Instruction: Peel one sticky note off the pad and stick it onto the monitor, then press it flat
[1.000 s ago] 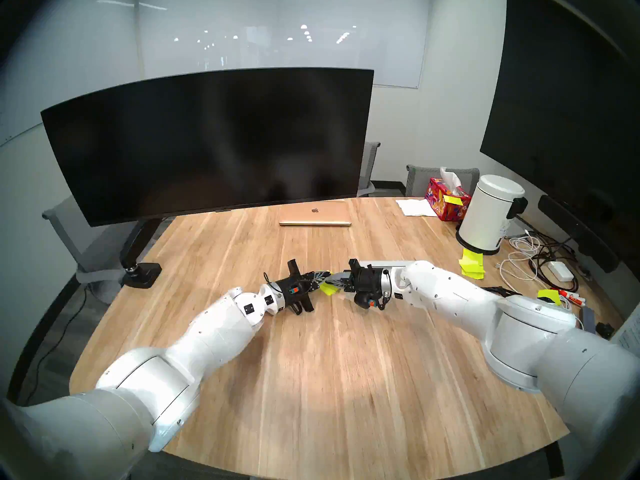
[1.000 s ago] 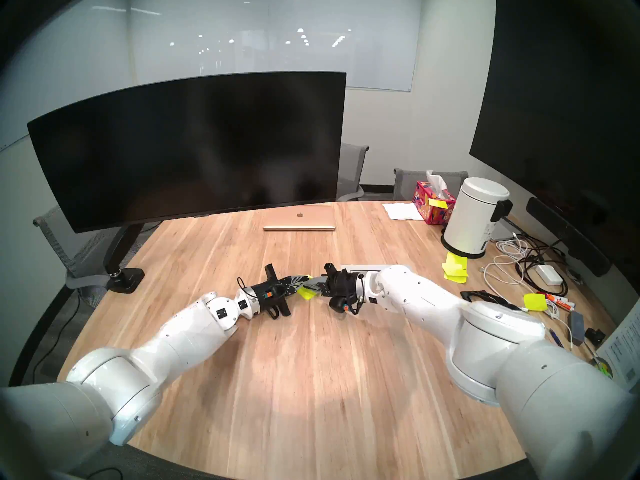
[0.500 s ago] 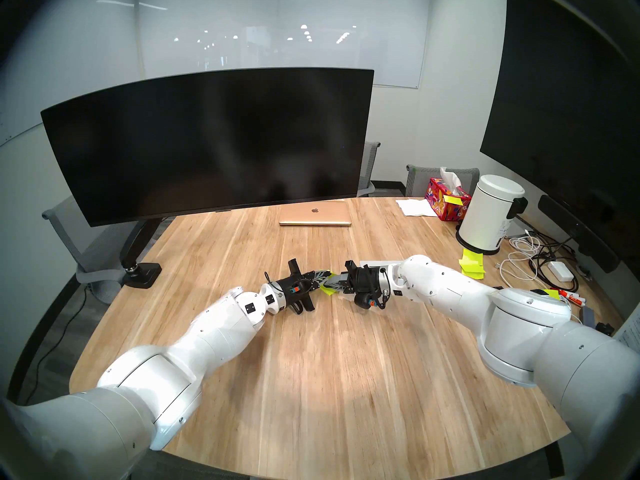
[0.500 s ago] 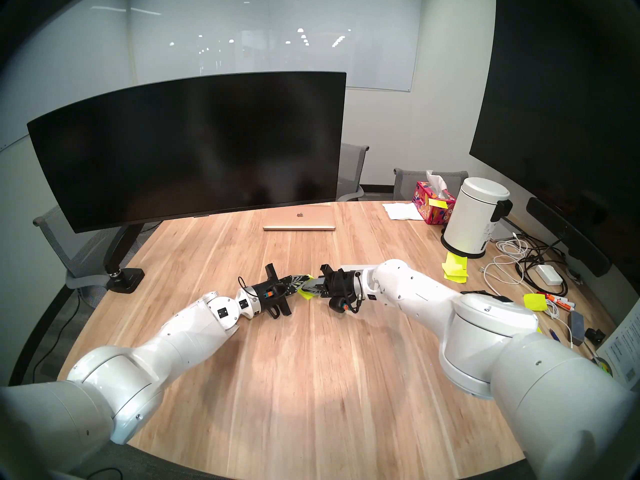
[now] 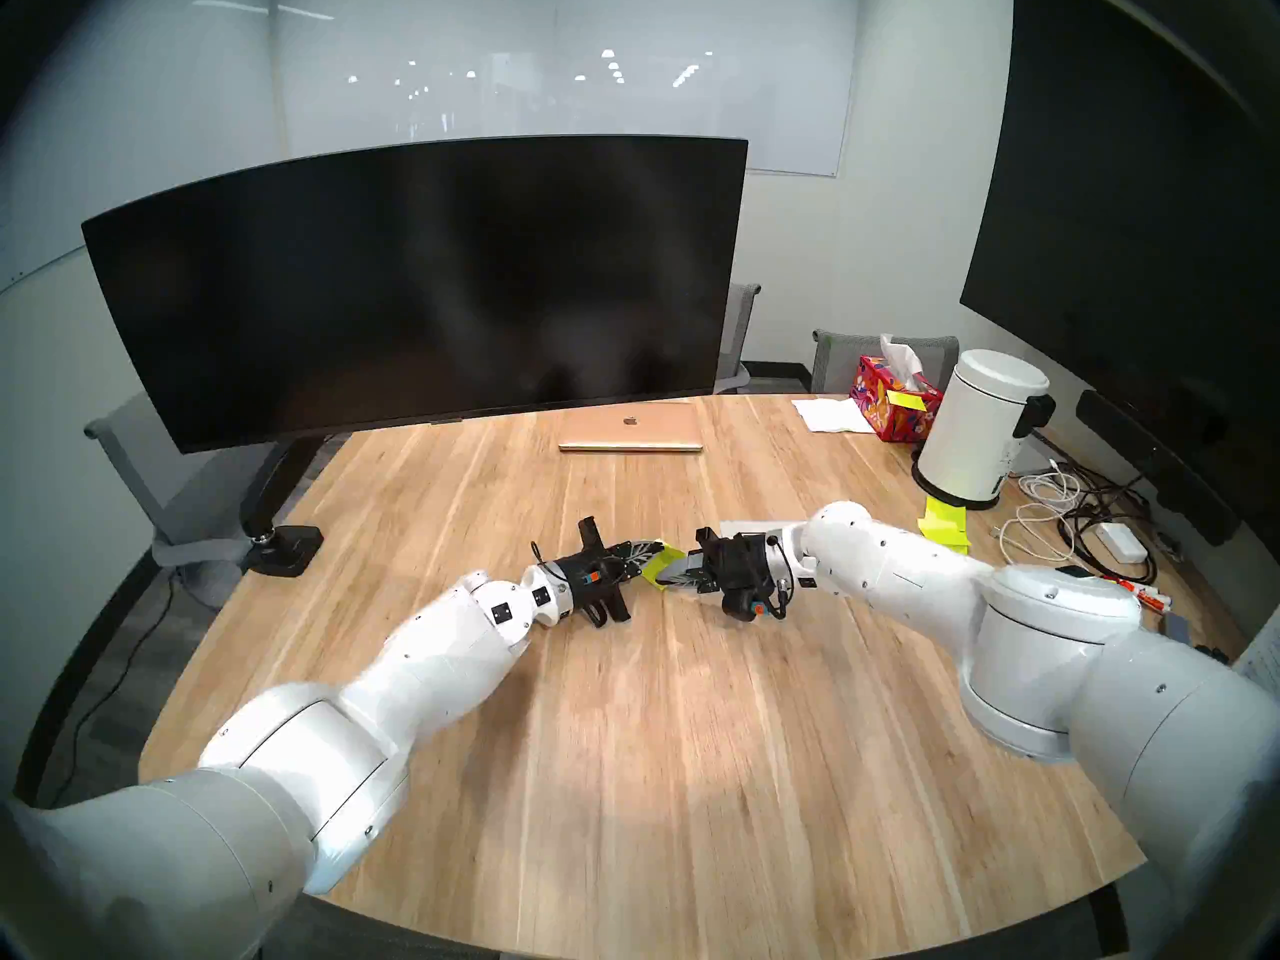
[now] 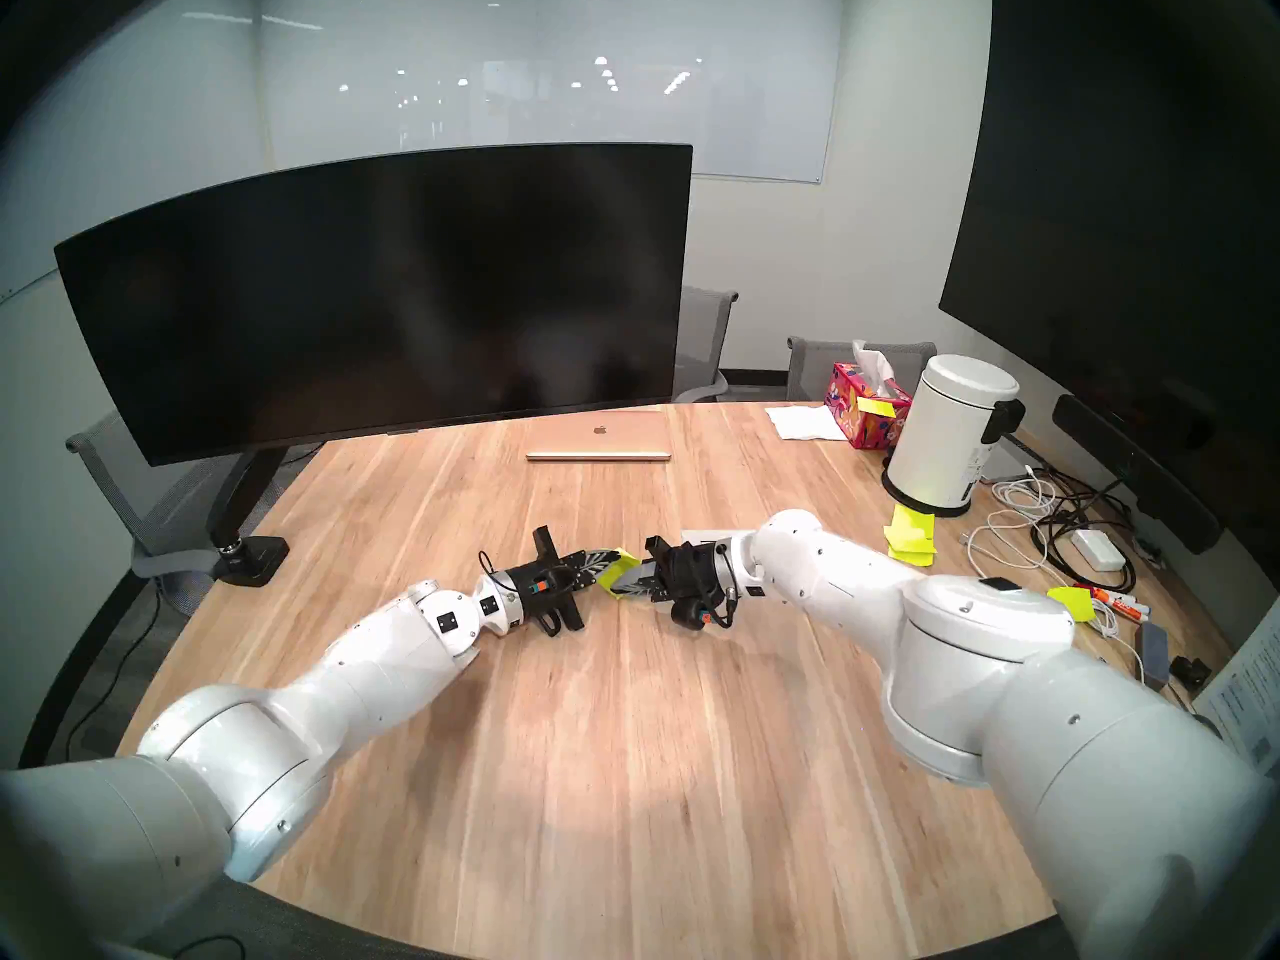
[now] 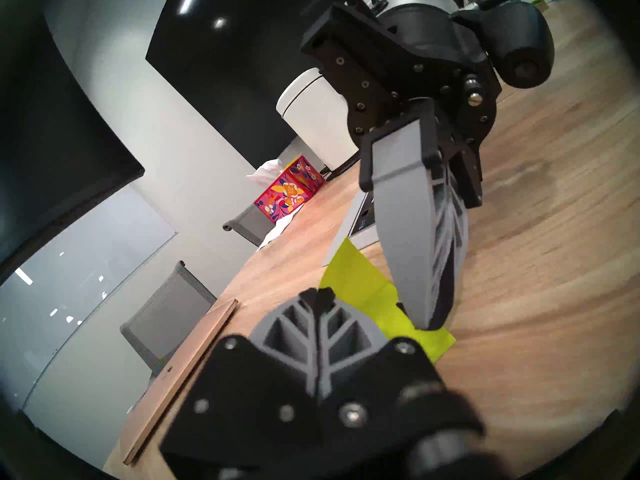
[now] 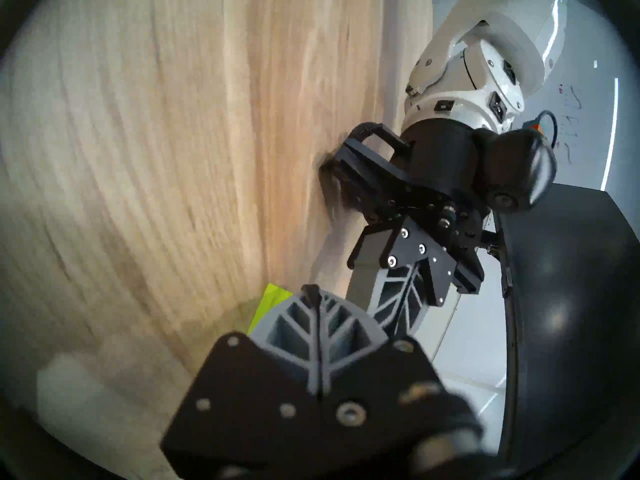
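Note:
The curved black monitor [image 5: 415, 287] stands at the back left on its arm mount. Mid-table, my two grippers meet tip to tip. My left gripper [image 5: 651, 550] is shut on a corner of a neon yellow-green sticky note [image 5: 663, 560], which slants up off the table. In the left wrist view the note [image 7: 356, 282] is a single sheet held up between the two grippers. My right gripper [image 5: 661, 577] is shut with its tips on the same note. In the right wrist view a strip of yellow-green paper [image 8: 268, 304] shows beside my right gripper [image 8: 313, 290].
A shut gold laptop [image 5: 630, 429] lies behind the grippers. At the right are a tissue box [image 5: 893, 397], a white bin [image 5: 976, 425], a heap of yellow-green notes [image 5: 943, 526] and cables [image 5: 1080, 522]. A flat black screen [image 5: 1136, 176] hangs on the right wall.
The right wrist has turned and shifted slightly right and nearer. The yellow-green sheet still stands slanted between the two grippers. The left gripper has barely moved.

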You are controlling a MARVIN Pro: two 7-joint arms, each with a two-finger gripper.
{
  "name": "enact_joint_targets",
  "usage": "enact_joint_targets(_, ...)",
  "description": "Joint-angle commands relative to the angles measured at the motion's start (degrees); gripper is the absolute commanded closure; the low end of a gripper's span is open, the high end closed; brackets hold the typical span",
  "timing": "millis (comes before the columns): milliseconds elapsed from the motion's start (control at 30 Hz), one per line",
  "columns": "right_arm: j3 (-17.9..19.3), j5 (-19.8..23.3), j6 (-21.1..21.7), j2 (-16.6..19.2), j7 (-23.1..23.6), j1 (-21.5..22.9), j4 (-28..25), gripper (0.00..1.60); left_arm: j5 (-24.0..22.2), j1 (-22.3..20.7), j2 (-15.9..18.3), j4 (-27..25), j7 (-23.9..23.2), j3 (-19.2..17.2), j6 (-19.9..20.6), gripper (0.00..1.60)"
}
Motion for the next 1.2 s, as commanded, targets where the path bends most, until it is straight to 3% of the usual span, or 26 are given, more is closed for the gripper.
enact_joint_targets(0,0.77,1.45,-1.47,-2.54,1.69,-1.59,5.68,1.60,0.33,0.39,-0.16,2.31,0.05,0.31,0.31,1.60)
enact_joint_targets(400,2.46,2.86,-3.16,-4.55,6.16,-0.68,9.87,1.60,0.04,-0.01,-0.42,3.38,-0.10,0.38,-0.24,1.60)
enact_joint_targets(1167,2.03,2.43,-4.21,-6.16,11.36,0.42,11.32,1.60,-0.64,-0.93,-0.82,5.33,-0.23,0.42,-0.77,1.60)
